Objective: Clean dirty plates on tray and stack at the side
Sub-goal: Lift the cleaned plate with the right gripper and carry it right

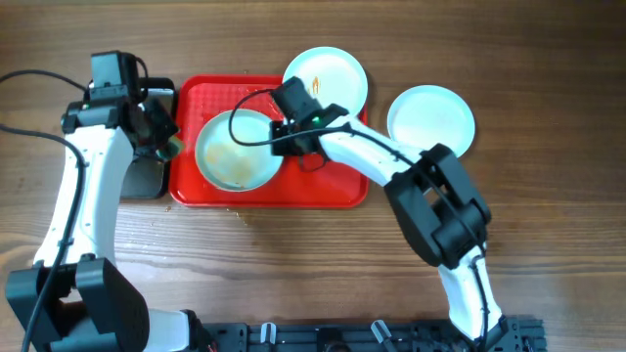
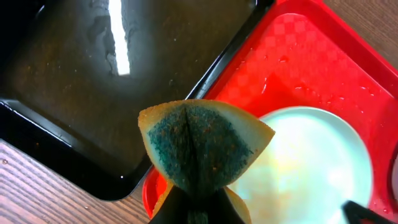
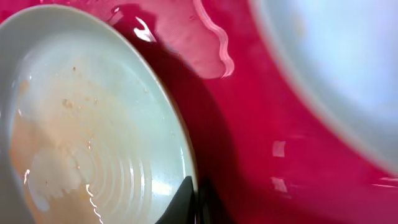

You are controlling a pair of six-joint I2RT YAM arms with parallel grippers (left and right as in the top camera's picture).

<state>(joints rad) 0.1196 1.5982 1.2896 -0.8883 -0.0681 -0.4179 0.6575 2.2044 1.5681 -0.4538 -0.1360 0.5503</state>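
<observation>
A dirty plate point(image 1: 235, 149) with orange-brown smears lies on the left of the red tray point(image 1: 333, 186). My right gripper point(image 1: 284, 132) is shut on that plate's right rim, seen close in the right wrist view point(image 3: 93, 137). My left gripper point(image 1: 164, 137) is shut on a yellow and green sponge point(image 2: 199, 146), held over the tray's left edge beside the plate point(image 2: 311, 168). A second plate point(image 1: 328, 76) with a small sauce streak overlaps the tray's far edge. A third, clean plate point(image 1: 431, 119) lies on the table to the right.
A black pan point(image 1: 147, 176) holding water stands left of the tray; it fills the upper left of the left wrist view point(image 2: 93, 81). Water drops lie on the tray floor point(image 3: 261, 124). Bare wooden table surrounds everything.
</observation>
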